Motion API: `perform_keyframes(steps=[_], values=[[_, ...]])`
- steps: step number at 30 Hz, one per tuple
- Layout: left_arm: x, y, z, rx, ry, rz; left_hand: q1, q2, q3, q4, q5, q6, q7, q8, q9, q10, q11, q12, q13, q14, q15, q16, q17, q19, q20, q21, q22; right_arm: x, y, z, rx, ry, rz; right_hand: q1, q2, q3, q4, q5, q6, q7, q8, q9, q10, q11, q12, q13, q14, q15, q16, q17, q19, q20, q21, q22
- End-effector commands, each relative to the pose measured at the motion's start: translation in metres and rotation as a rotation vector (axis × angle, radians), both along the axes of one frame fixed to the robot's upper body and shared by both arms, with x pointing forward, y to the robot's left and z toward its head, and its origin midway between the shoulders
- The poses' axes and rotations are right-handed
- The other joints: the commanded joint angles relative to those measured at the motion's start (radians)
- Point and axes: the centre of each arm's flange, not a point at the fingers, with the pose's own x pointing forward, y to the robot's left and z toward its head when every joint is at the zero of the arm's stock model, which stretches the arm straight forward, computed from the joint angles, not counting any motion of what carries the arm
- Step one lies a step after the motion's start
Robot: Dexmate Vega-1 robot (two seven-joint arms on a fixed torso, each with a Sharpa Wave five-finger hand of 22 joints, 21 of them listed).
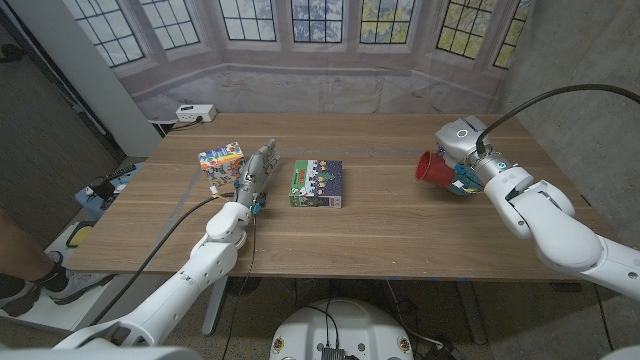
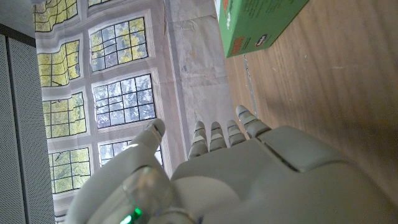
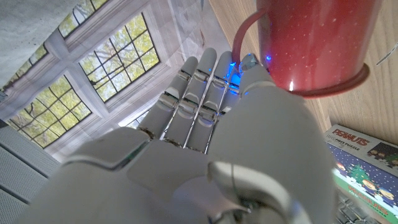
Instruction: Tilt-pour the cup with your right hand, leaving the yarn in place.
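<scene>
- The right hand (image 1: 462, 160) is gripping the red cup (image 1: 432, 167) and holding it tipped on its side, mouth facing the middle of the table (image 1: 400, 220), above the far right part of the wood.
- From the right wrist view the cup (image 3: 314, 43) is sitting against the thumb side of the hand (image 3: 205, 143), its rim pointing away from the fingertips, while the long fingers (image 3: 199, 87) are reaching up beside its handle (exactly how they wrap it I cannot tell).
- The green box (image 1: 317, 184) is lying flat mid-table, well apart from the cup; its printed lid is showing past the cup in the right wrist view (image 3: 364, 162).
- The left hand (image 1: 255, 175) is held above the table with fingers straight and loose, holding nothing.
- Just beside those fingers, on their outer side, the colourful box (image 1: 221, 165) is standing.
- In the left wrist view the fingertips (image 2: 217, 134) are pointing past the green box (image 2: 258, 25), not touching it.
</scene>
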Motion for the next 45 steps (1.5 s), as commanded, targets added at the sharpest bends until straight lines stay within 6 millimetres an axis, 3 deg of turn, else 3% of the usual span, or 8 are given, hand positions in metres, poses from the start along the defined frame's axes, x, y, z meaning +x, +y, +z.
perform_keyframes(steps=[1, 23, 45], values=[[-0.005, -0.004, -0.006, -0.014, -0.002, -0.003, 0.011, 0.002, 0.002, -0.005, 0.009, -0.001, -0.001, -0.003, 0.002, 0.004, 0.002, 0.001, 0.002, -0.001, 0.010, 0.004, 0.003, 0.004, 0.004, -0.001, 0.002, -0.003, 0.001, -0.002, -0.076, -0.008, -0.025, 0.008, -0.005, -0.003, -0.001, 0.006, 0.057, -0.060, 0.005, 0.001, 0.043, -0.037, 0.007, 0.002, 0.014, -0.104, -0.001, 0.000, 0.008, -0.070, 0.006, 0.003], [-0.004, -0.003, -0.011, -0.021, -0.005, -0.001, 0.016, 0.002, 0.003, -0.008, 0.010, 0.000, -0.001, -0.003, 0.002, 0.005, 0.003, 0.001, 0.002, 0.000, 0.009, 0.004, 0.003, 0.004, 0.004, -0.001, 0.002, -0.007, 0.006, -0.008, -0.298, -0.080, -0.024, 0.011, -0.006, -0.007, -0.001, 0.007, 0.065, -0.055, 0.006, 0.000, 0.056, -0.033, 0.005, 0.003, 0.031, -0.105, -0.005, -0.002, 0.018, -0.070, 0.007, 0.003], [0.001, -0.011, -0.009, -0.021, -0.020, -0.005, 0.020, 0.002, 0.003, -0.009, 0.010, 0.007, 0.004, 0.000, 0.002, 0.010, 0.006, 0.003, 0.002, 0.002, 0.010, 0.005, 0.003, 0.005, 0.004, -0.001, 0.002, -0.013, 0.008, 0.007, -0.390, -0.242, -0.021, 0.007, -0.004, -0.010, 0.003, 0.007, 0.064, -0.049, 0.004, -0.001, 0.057, -0.025, 0.003, 0.009, 0.038, -0.102, -0.013, -0.005, 0.020, -0.067, 0.006, 0.003]])
